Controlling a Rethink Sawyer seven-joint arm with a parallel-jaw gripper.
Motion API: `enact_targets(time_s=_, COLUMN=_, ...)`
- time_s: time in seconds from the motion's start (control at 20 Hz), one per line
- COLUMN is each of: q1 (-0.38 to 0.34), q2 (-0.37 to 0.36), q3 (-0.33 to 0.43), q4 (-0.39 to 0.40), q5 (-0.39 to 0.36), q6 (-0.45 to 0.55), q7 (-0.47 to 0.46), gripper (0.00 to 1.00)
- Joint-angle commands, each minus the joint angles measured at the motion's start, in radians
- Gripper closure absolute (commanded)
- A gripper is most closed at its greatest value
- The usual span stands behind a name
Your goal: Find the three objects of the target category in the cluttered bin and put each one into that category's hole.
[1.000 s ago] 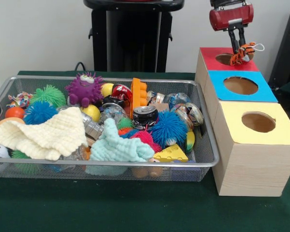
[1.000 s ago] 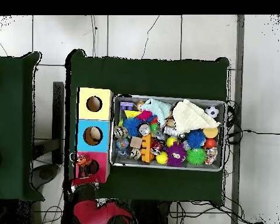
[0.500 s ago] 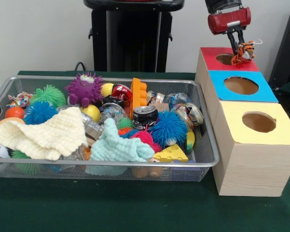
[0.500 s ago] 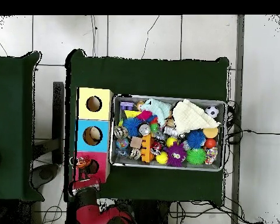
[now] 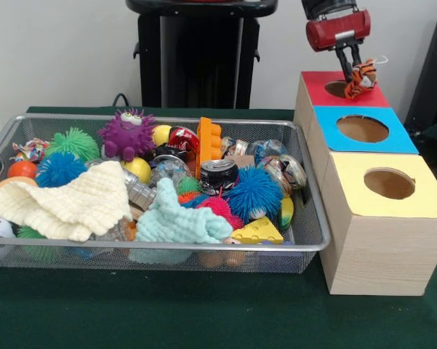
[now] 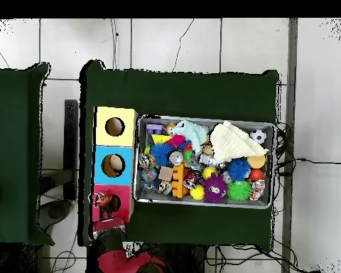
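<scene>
Even, soft indoor light across the front view, no harsh glare. The silver wire-mesh bin (image 5: 305, 243) throws only a faint shadow on the dark green cloth-covered counter (image 5: 203, 313). Overhead, the white tiled floor (image 6: 202, 43) reads bright, almost washed out, while that cloth goes very dark.

Glossy red wrist housing (image 5: 338, 33), black cap, slim dark claw (image 5: 348, 71).
</scene>
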Motion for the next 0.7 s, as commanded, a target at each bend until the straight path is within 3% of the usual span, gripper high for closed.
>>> enact_targets(time_s=0.05, q1=-0.089, q2=-0.007, q3=0.083, q4=0.001, q5=-0.093, q6=0.162, q7=0.123, gripper=1.00)
enact_targets(time_s=0.25, q1=-0.147, q2=-0.098, q3=0.108, q4=0.031, q5=-0.157, q6=0.246, q7=0.127, gripper=1.00)
enact_targets(time_s=0.5, q1=-0.250, q2=-0.217, q3=0.190, q4=0.068, q5=-0.237, q6=0.375, q7=0.134, gripper=1.00)
enact_targets(time_s=0.6, q1=-0.271, q2=-0.247, q3=0.210, q4=0.080, q5=-0.241, q6=0.405, q7=0.127, gripper=1.00)
enact_targets(time_s=0.7, q1=-0.252, q2=-0.229, q3=0.187, q4=0.074, q5=-0.221, q6=0.382, q7=0.114, gripper=1.00)
